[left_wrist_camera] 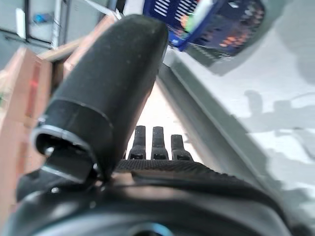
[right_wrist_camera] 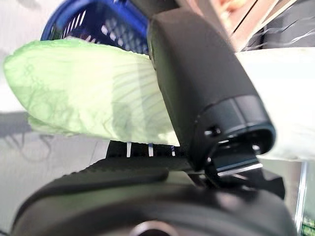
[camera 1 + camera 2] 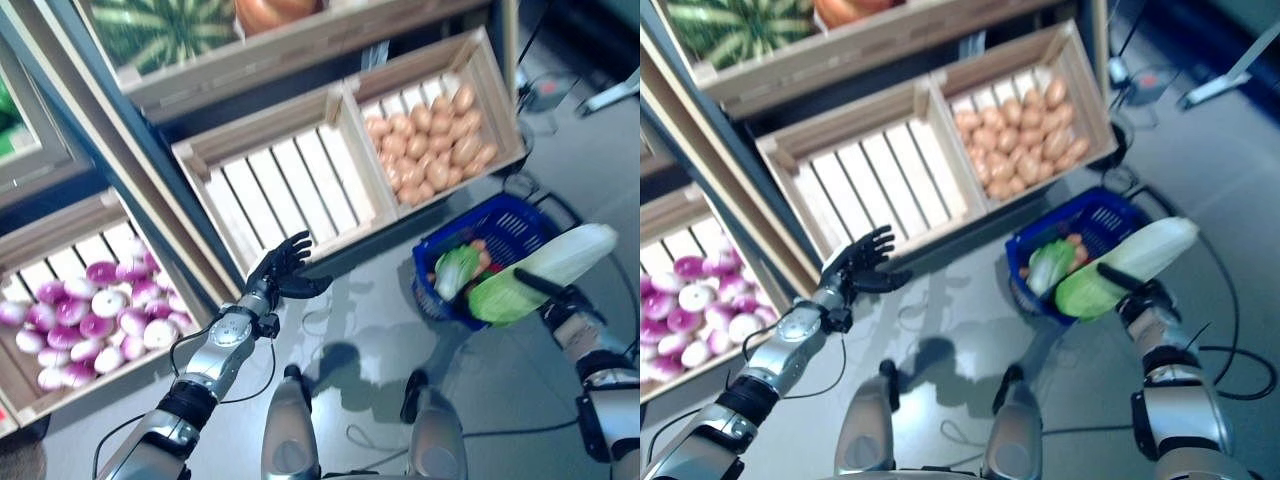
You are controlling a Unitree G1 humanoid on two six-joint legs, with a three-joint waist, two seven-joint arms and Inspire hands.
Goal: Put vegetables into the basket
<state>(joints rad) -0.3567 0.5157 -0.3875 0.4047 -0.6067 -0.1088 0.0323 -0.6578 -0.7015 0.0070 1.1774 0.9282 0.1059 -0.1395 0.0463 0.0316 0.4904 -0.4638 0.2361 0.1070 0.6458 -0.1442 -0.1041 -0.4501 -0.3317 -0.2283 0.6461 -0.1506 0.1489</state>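
No text, label, number or sign can be read in any view. The crates, the basket and the vegetables show no legible print.

Long pale-green cabbage (image 3: 540, 272) tilted over blue basket (image 3: 520, 232) holding vegetables (image 3: 458, 268).

Blue basket (image 3: 520, 235); pale green, white-stemmed cabbage (image 3: 545, 272).
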